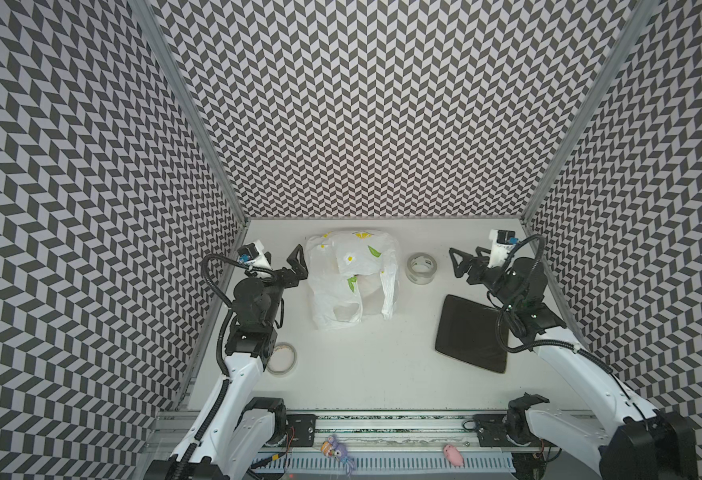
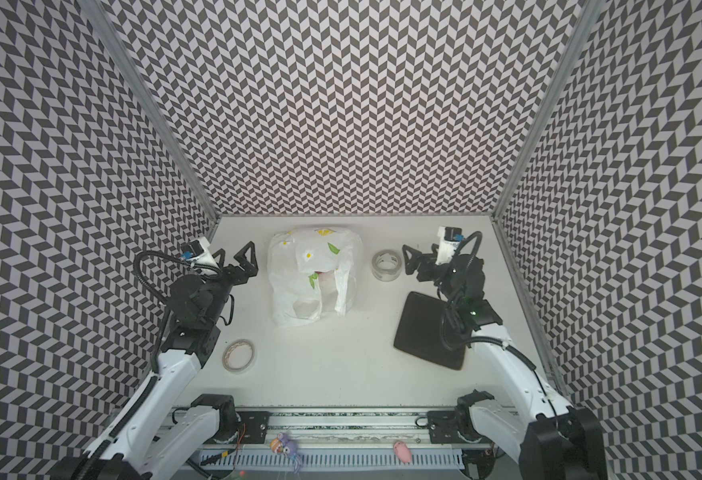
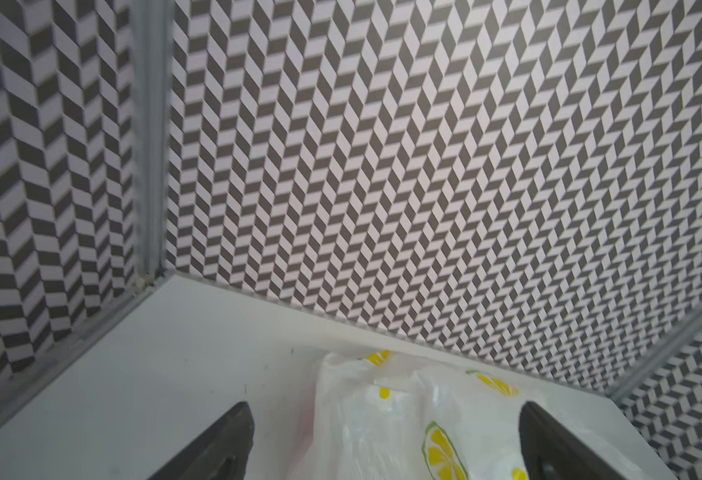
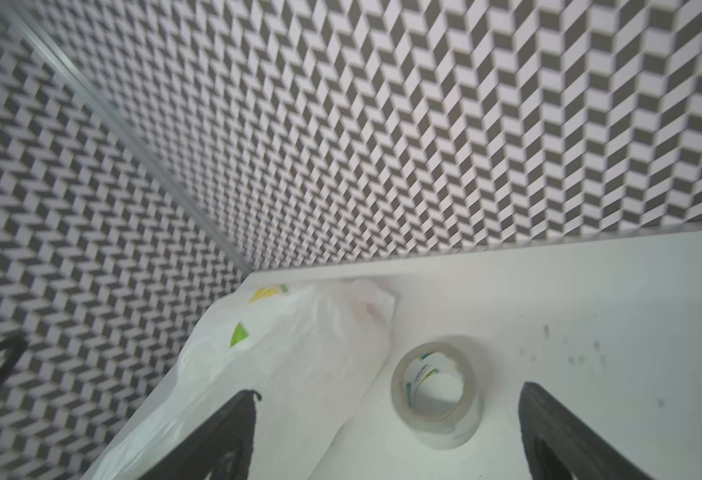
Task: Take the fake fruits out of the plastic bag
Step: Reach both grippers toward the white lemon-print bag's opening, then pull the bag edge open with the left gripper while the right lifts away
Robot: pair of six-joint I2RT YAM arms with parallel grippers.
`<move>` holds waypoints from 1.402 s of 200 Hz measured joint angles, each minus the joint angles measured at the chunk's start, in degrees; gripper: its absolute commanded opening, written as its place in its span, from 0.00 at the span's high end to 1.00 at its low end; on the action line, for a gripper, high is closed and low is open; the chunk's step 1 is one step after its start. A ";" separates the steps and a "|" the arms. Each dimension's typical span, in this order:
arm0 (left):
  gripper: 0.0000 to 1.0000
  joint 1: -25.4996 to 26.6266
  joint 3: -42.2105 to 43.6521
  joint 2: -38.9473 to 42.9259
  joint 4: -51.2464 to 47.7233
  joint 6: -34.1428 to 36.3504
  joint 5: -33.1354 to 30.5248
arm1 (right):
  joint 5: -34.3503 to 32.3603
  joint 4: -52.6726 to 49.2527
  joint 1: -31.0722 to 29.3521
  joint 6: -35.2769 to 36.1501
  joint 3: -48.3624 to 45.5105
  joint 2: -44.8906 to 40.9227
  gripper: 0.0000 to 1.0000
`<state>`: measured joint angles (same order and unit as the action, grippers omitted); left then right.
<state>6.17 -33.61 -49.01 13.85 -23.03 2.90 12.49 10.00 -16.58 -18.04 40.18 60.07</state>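
Two released, empty claws: left claw (image 2: 235, 257) beside edge of plastic bag (image 2: 299, 299); right claw (image 1: 465, 254) near tape roll (image 1: 422, 268), apart

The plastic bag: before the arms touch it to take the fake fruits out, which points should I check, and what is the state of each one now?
1. Left gripper open and empty: ok; jaws wide, close beside the plastic bag on its left side.
2. Right gripper open and empty: ok; it is apart from the bag.
3. Right gripper's path to the bag free: not ok; the clear tape roll stands between them.
4. Loop handles reachable: ok; they lie on the near side, with nothing on them.
5. Fake fruits located: cannot tell; the bag's film hides them.
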 measured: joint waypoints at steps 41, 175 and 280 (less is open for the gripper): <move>0.03 12.17 -0.57 5.66 -15.37 -3.76 -0.96 | -1.68 -8.59 -17.07 -0.07 0.20 -0.76 0.01; 0.14 39.12 -0.07 -4.00 -26.93 -11.37 -20.17 | -19.82 -16.59 -36.17 -7.34 10.58 17.31 0.80; 0.19 41.09 -7.21 -27.26 -24.68 -9.70 -22.58 | -18.69 -13.57 -36.20 -11.93 3.78 11.32 0.86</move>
<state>47.27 -40.82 -76.27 -10.83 -32.73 -19.68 -6.20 -3.57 -52.77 -29.98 43.97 71.40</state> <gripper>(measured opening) 0.831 0.139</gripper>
